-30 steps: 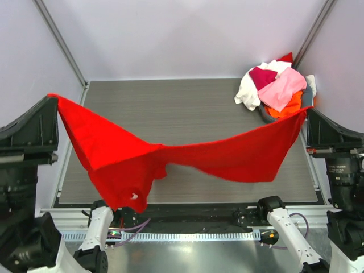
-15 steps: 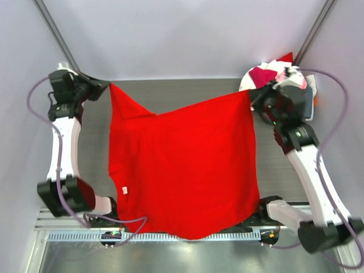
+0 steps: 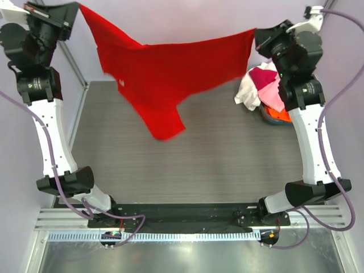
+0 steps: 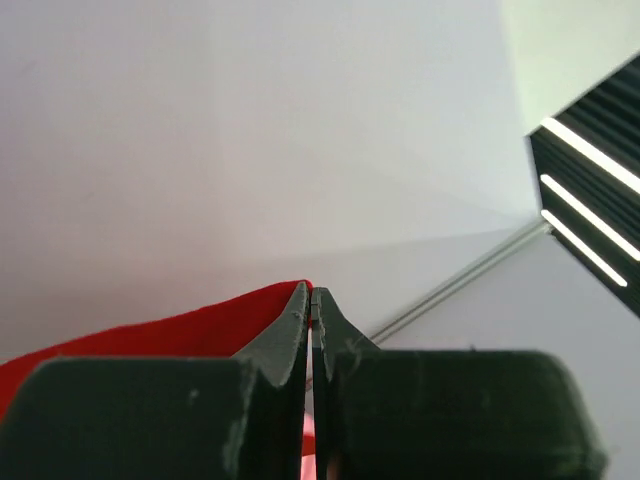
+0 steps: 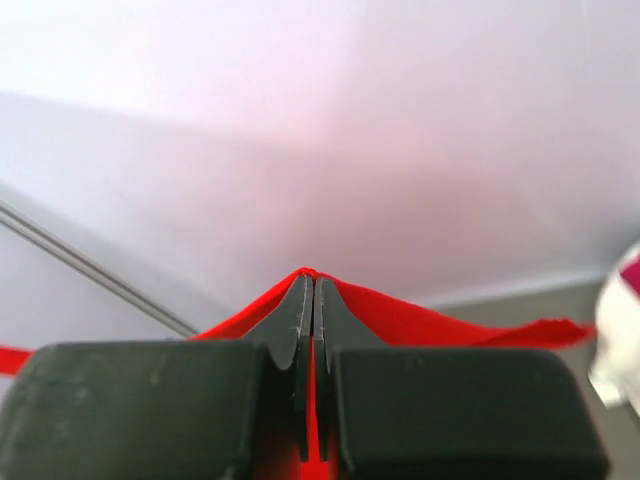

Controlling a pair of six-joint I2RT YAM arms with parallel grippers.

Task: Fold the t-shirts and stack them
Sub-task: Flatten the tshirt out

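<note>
Both arms have swung up and back, so the red t-shirt (image 3: 153,79) now hangs high above the tabletop (image 3: 216,165). My left gripper (image 3: 73,10) and right gripper (image 3: 257,35) are clamped tight on its corners. I should keep it taut and lower it evenly.

- A grey, wood-grained rectangular tabletop (image 3: 199,165) carried everything; its grain ran left to right
- A heap of soft cloth t-shirts (image 3: 267,91) lay near its far right corner; a white shirt (image 3: 247,94) spilled onto the bare top at the heap's left; a magenta shirt (image 3: 263,77) and a pink shirt (image 3: 272,96) lay higher; an orange shirt (image 3: 278,115) showed at the near side
- A dark grey basket (image 3: 265,118) showed only as a sliver of rim under the heap
- A black rail (image 3: 182,211) ran along the near edge
</note>
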